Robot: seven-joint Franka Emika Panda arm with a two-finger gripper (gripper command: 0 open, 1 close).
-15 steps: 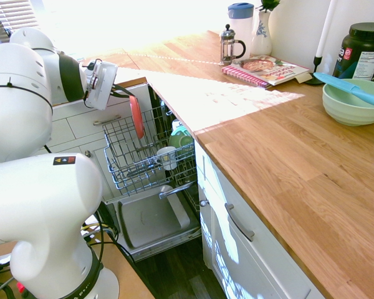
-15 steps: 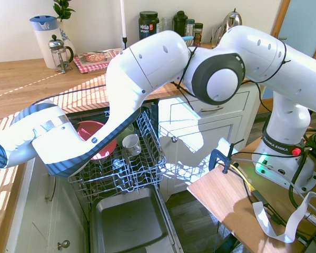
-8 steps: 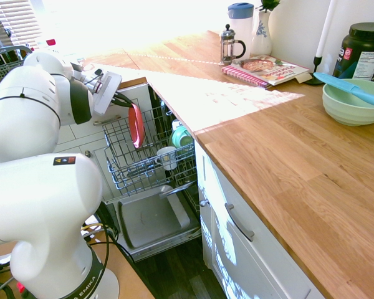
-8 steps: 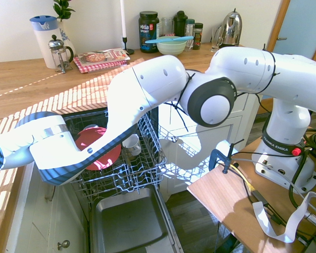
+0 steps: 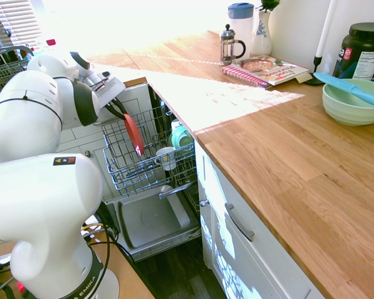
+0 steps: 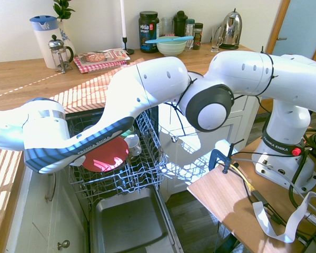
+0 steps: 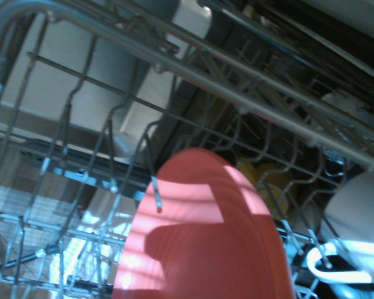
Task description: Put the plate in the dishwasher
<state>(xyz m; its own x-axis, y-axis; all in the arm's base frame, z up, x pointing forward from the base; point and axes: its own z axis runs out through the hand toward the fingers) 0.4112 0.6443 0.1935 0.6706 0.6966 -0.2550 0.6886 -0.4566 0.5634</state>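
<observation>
Over the dishwasher [image 5: 151,219] rack, the end effector [image 5: 119,111], clamped on the plate [image 5: 134,134], is tipping it lower among the tines than a moment ago; release is nearing.

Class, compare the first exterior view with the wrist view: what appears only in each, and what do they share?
Only the first exterior view shows the wooden counter, the pale green bowl, the French press and the white arm. Only the wrist view shows striped sunlight and a shadow on the plate's face. Both show the plate tilted in the dishwasher's wire rack, with a white mug nearby.
</observation>
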